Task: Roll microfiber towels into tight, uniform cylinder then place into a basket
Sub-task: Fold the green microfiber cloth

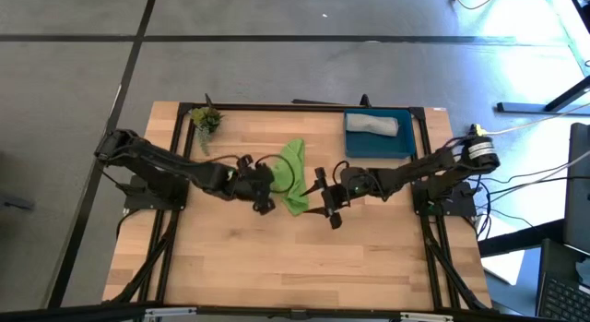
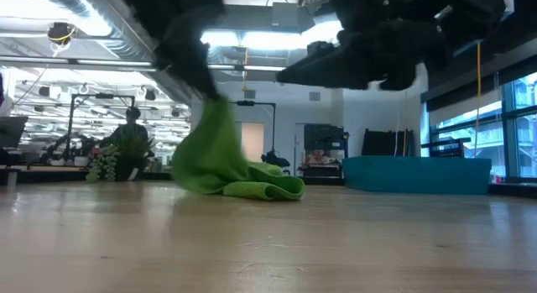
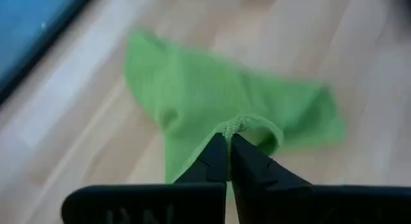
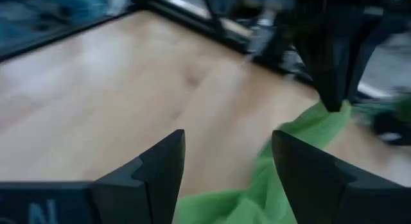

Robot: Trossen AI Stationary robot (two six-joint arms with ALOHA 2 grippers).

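The lime green towel (image 1: 294, 179) lies bunched at the table's middle. One corner of it is drawn up into a peak (image 2: 215, 117), and its lower folds (image 2: 256, 188) rest on the wood. My left gripper (image 3: 229, 142) is shut on that peak, coming from the table's left (image 1: 274, 182). My right gripper (image 4: 226, 176) stands open just right of the towel (image 1: 324, 204), its fingers apart above the cloth and touching nothing. The grey towel (image 1: 372, 125) lies rolled in the dark-blue basket (image 1: 404, 149) at the far right. My left gripper pinches a bunched bit of the green towel's hemmed edge (image 3: 236, 125) between its two fingertips. The fingers slant down from the table's left side. The cloth hangs below them in a cone, drawn up taut (image 4: 334, 115), while its lower part stays on the table.
A small potted plant (image 1: 206, 119) stands at the table's far left corner. The basket's wall (image 2: 415, 174) rises at the far right. Bare wood lies toward the near edge (image 1: 295, 267). A black frame borders the table.
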